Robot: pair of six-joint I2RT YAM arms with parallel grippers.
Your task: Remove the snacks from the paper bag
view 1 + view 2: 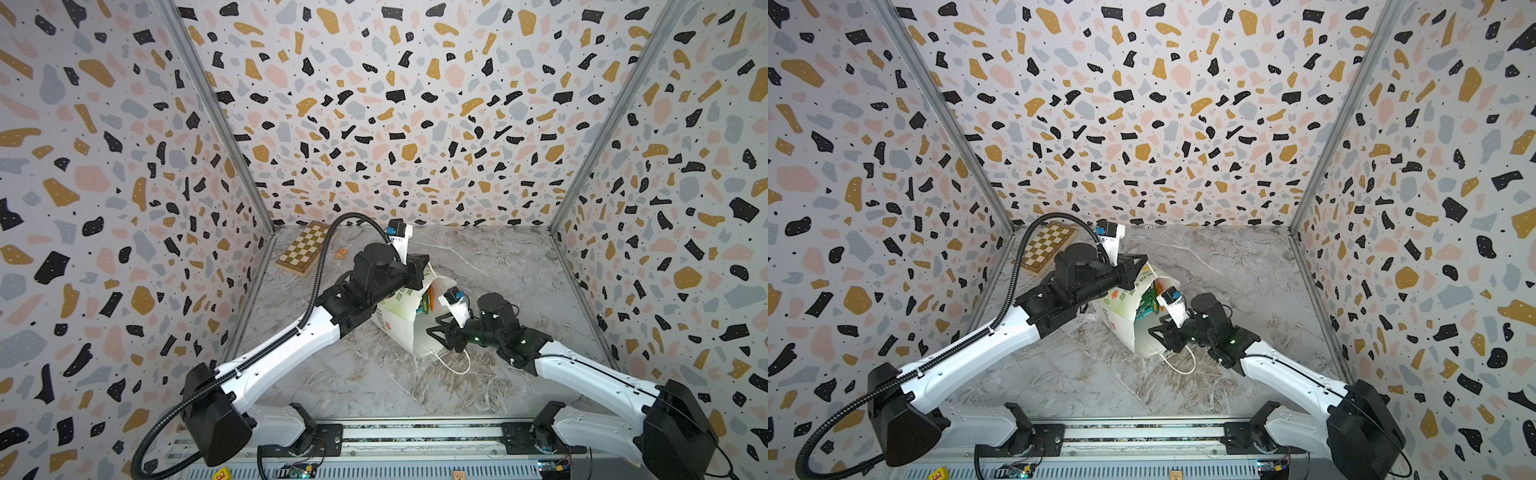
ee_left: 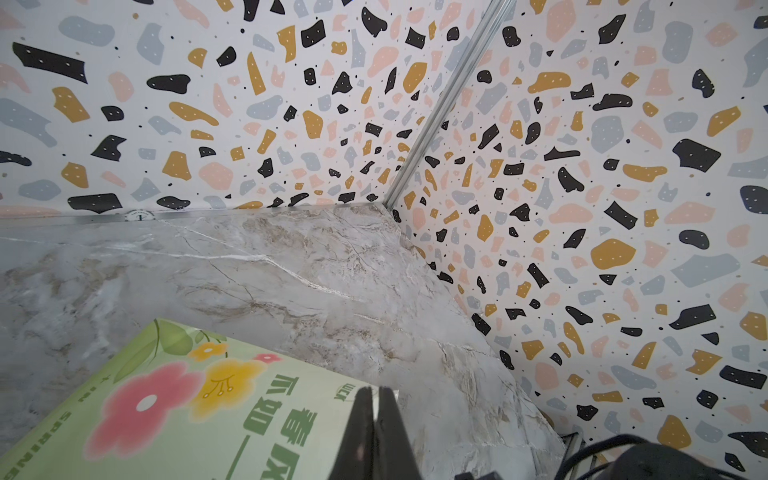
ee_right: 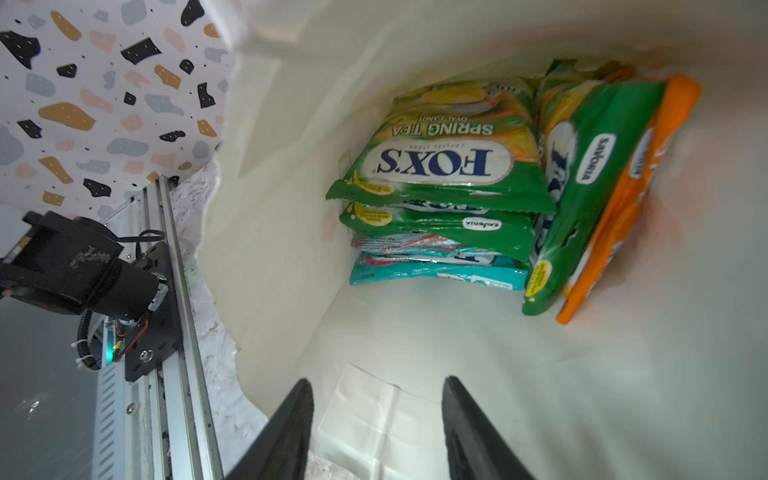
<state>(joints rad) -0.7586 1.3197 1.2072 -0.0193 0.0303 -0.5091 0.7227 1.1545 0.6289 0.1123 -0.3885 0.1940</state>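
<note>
A: On the tabletop [image 1: 478, 257], where's the paper bag [image 1: 399, 328]?
B: On its side, snacks [image 3: 449, 166] stacked deep inside. Left hand [image 2: 376, 392] pinches its rim; right hand [image 3: 378, 380], half-open and empty, is at its mouth.

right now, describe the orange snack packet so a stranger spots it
On the marble table the white paper bag lies tipped. Deep inside, in the right wrist view, FOX'S packets are bunched. The orange packet sits outermost, between a green packet and the bag's wall, the only orange one.
</note>
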